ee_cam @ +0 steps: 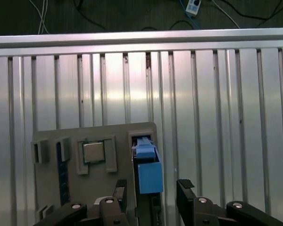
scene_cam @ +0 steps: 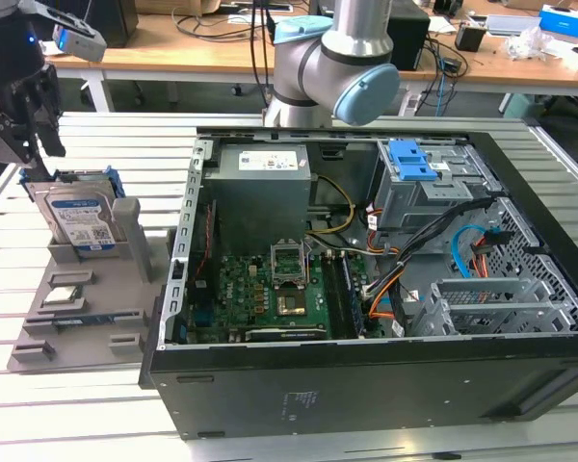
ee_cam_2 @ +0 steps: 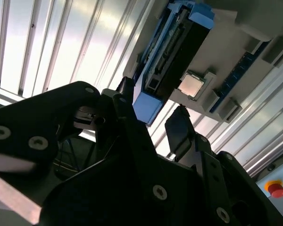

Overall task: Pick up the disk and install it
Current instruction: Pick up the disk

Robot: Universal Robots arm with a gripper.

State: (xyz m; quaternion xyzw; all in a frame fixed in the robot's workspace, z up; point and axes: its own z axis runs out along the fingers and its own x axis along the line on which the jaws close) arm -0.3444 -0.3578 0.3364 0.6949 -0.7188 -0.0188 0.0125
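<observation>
The disk (scene_cam: 77,217), a silver drive with a white-and-blue label in a blue carrier frame, stands on edge in a slot of the grey fixture plate (scene_cam: 106,308) at the exterior view's left. My gripper (scene_cam: 41,146) hangs just above its top edge, open. In the first wrist view the disk's blue frame (ee_cam: 149,174) lies between the two black fingers (ee_cam: 184,187), with a gap on each side. The second wrist view has the gripper (ee_cam_2: 153,115) straddling the disk's blue end (ee_cam_2: 148,106) the same way.
A small square silver chip (ee_cam: 93,151) sits in a pocket of the plate beside the disk. The open computer case (scene_cam: 366,289) lies to the exterior view's right, with a blue-latched drive bay (scene_cam: 412,162) at its far side. All rest on a slatted metal table (ee_cam: 217,117).
</observation>
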